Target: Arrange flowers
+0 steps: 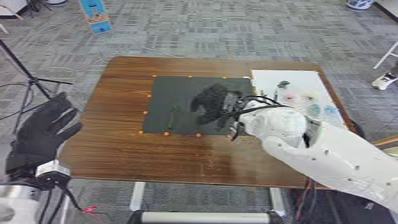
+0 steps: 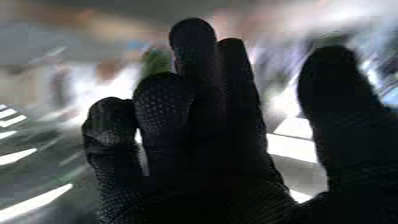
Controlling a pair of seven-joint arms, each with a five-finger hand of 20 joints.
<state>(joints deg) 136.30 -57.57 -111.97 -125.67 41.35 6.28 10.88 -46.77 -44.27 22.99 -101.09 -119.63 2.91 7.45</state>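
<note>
Right hand (image 1: 213,104) over black mat (image 1: 176,89), fingers partly curled; green stem (image 1: 171,119) beyond fingers, flowers (image 1: 309,95) behind them. Left hand (image 1: 37,132) beside table (image 1: 115,110), fingers extended.

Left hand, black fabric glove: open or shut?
Open. In the head view, the left hand has its fingers extended and apart beside the brown wooden table.

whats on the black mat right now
A thin green stem lies on the left part of the black mat. The right hand is over the right part, so whatever may lie beneath it can't be seen.
</note>
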